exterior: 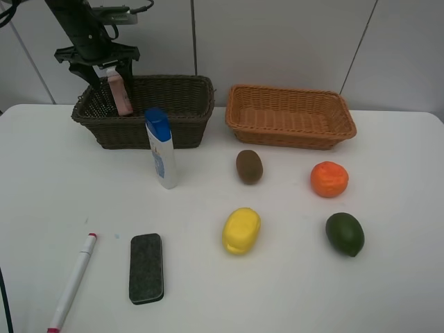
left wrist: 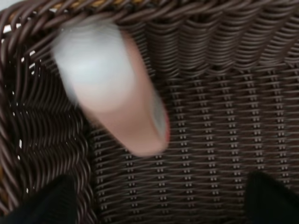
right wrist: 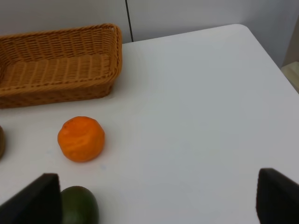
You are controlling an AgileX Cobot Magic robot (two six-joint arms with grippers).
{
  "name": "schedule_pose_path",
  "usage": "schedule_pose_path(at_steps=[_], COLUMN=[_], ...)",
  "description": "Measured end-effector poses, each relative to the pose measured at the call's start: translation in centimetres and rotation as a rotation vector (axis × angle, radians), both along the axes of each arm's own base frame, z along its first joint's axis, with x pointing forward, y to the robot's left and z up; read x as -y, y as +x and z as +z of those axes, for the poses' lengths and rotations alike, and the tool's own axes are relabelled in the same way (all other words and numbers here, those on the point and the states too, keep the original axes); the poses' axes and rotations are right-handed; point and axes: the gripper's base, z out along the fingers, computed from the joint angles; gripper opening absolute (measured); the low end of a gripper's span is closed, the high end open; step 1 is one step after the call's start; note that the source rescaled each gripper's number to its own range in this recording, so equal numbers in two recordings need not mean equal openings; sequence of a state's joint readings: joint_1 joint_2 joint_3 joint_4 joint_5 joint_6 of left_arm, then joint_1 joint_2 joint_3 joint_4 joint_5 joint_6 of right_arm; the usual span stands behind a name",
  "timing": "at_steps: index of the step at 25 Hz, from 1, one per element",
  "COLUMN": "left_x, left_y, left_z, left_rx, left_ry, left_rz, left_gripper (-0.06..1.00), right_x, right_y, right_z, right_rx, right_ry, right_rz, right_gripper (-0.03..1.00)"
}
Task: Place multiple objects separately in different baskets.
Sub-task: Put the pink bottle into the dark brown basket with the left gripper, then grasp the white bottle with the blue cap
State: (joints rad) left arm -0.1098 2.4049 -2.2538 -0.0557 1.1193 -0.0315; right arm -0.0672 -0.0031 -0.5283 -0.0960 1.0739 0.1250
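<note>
My left fingers (left wrist: pixel 44 205) hang spread wide over the dark brown basket (exterior: pixel 187 104). The blurred pink bottle (exterior: pixel 120 96) sits between them, touched by neither, at the basket's left end. My right fingers (right wrist: pixel 39 198), also spread, are held high and well back from the orange (right wrist: pixel 81 138) and the avocado (right wrist: pixel 79 205).

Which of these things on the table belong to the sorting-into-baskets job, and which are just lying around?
Job: pink bottle, white bottle with blue cap, marker, eraser block, kiwi, orange, lemon, avocado, dark brown basket, orange-tan basket.
Lying about: no stray items visible; only the white table underneath.
</note>
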Motion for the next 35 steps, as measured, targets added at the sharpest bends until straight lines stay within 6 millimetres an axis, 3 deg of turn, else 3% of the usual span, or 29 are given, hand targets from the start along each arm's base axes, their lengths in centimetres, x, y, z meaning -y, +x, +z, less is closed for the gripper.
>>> schedule_pose_path(at_steps=[5, 12, 16, 21, 24, 28, 32, 35], left_x=[0.0, 1.3, 2.1, 3.7, 5.7, 8.7, 11.2, 11.9], left_y=[-0.4, -1.7, -4.4, -10.2, -13.1, -15.2, -15.9, -15.6], left_z=[1.6, 8.0, 10.6, 12.4, 12.1, 10.0, 8.0, 6.4], left_rx=[-0.024, 0.076, 0.063, -0.021, -0.081, -0.174, -0.245, -0.287], left_ry=[-0.012, -0.225, -0.28, -0.279, -0.267, -0.234, -0.221, -0.211], left_rz=[0.03, 0.078, 0.068, 0.087, 0.1, 0.138, 0.166, 0.2], left_gripper=[1.0, 1.0, 1.0, 1.0, 1.0, 1.0, 1.0, 1.0], right_x=[0.0, 0.0, 0.0, 0.0, 0.0, 0.0, 0.0, 0.0], right_y=[0.0, 0.0, 0.0, 0.0, 0.0, 0.0, 0.0, 0.0], right_z=[0.0, 0.0, 0.0, 0.0, 0.0, 0.0, 0.0, 0.0], right_rx=[0.0, 0.0, 0.0, 0.0, 0.0, 0.0, 0.0, 0.0], right_ry=[0.0, 0.0, 0.0, 0.002, 0.003, 0.003, 0.003, 0.003], right_rz=[0.0, 0.0, 0.0, 0.001, 0.002, 0.002, 0.002, 0.002], right_gripper=[0.96, 0.96, 0.96, 0.96, 0.96, 0.96, 0.96, 0.96])
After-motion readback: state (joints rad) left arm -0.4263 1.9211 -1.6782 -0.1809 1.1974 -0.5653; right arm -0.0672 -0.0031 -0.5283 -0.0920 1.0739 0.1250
